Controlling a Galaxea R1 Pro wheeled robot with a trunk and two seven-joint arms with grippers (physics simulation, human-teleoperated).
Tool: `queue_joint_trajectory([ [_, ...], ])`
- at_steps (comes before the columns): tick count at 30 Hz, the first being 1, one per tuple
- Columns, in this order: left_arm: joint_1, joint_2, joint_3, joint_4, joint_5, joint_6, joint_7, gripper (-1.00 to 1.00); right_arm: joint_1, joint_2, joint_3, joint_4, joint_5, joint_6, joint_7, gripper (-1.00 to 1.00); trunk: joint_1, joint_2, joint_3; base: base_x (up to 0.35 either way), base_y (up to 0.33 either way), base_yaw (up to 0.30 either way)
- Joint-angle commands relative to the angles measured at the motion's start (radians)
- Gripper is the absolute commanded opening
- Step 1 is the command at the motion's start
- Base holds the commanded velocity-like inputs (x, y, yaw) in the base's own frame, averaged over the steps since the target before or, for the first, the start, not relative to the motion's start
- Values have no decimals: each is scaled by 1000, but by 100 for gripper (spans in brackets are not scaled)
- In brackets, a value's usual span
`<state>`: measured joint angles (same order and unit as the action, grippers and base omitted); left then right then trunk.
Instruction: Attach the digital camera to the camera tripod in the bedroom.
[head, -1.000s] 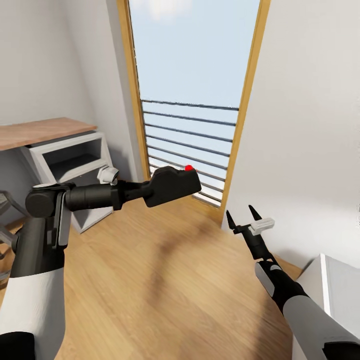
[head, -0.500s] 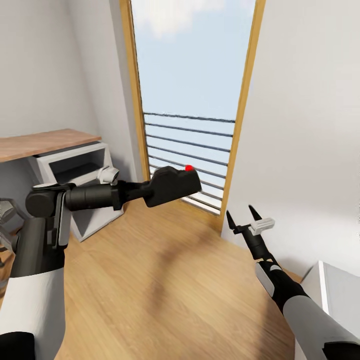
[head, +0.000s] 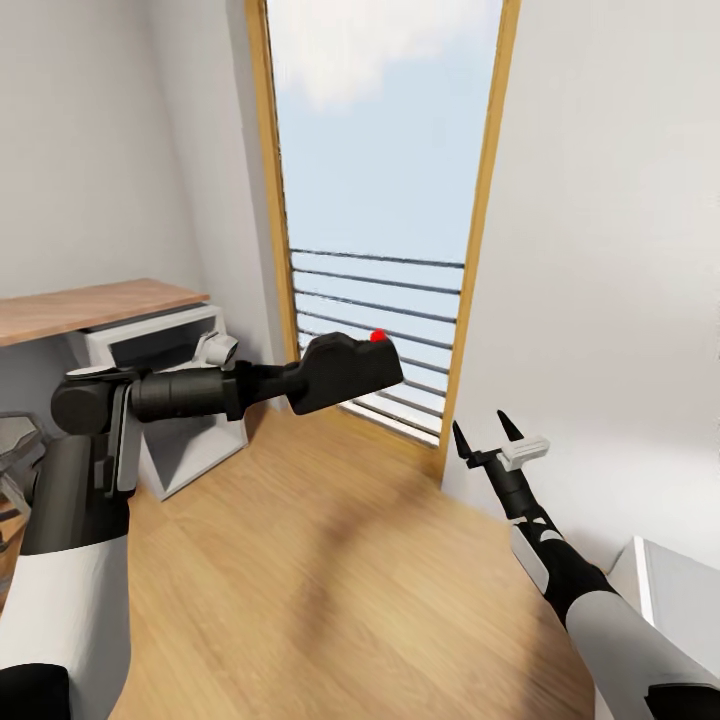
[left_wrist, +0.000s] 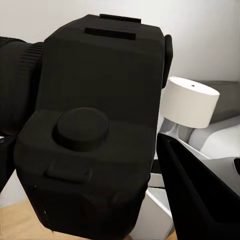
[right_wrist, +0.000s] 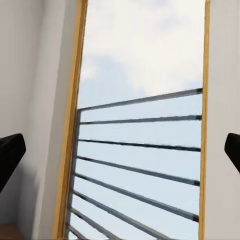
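Note:
The digital camera (head: 345, 370), a chunky black body with a red button (head: 377, 336) on top, is held in mid-air in front of me. My left gripper (head: 318, 378) is shut on it at the end of the outstretched left arm. In the left wrist view the camera body (left_wrist: 95, 120) sits between the dark fingers (left_wrist: 195, 192). Low on the right, my right gripper (head: 486, 432) stands open with nothing between its pointed fingers (head: 511, 424). The camera tripod is out of view.
Ahead is a tall wood-framed window (head: 380, 200) with horizontal rails (head: 375, 300). A wood-topped desk (head: 90, 305) with a white cabinet (head: 170, 385) stands at the left. White furniture (head: 670, 590) sits at the lower right. A white lamp (left_wrist: 191, 102) appears past the camera. Light wood floor (head: 330, 580) lies open.
The whole head view has shifted, with the window and desk sliding in the picture, so the camera has moved. Both arms hold the same pose, and the camera stays gripped.

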<state>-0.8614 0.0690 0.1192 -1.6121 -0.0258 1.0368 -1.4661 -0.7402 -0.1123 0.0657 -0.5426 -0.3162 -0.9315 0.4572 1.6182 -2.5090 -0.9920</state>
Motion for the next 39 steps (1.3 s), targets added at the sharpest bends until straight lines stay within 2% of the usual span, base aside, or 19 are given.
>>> queue_joint_trajectory([
  [1,-1,0,0,0,-3,10,-7,-100,-1,-1,6,1,-11,-3,3,100,-1,0,3,0,0,0],
  [39,-1,-1,0,1,-3,10,-7,-100,-1,-1,6,1,-11,-1,3,100,-18,9,150,0,0,0],
])
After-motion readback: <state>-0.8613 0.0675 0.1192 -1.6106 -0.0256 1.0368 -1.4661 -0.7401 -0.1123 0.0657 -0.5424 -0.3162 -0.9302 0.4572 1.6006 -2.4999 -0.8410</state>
